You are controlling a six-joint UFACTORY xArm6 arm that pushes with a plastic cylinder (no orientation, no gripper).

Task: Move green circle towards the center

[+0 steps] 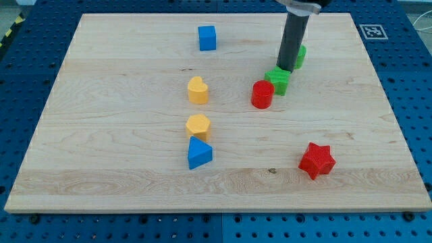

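The green circle [300, 55] sits at the view's upper right, mostly hidden behind my rod. My tip [285, 69] rests on the board just left of and below the green circle, touching or nearly touching it. A green star [278, 79] lies directly below the tip, and a red cylinder [262, 94] sits against the star's lower left.
A blue cube [207, 38] is at the top centre. A yellow heart [198, 90], a yellow hexagon [198, 125] and a blue triangle [199, 152] form a column at centre left. A red star [316, 160] lies at lower right. The wooden board [101, 135] ends at blue pegboard.
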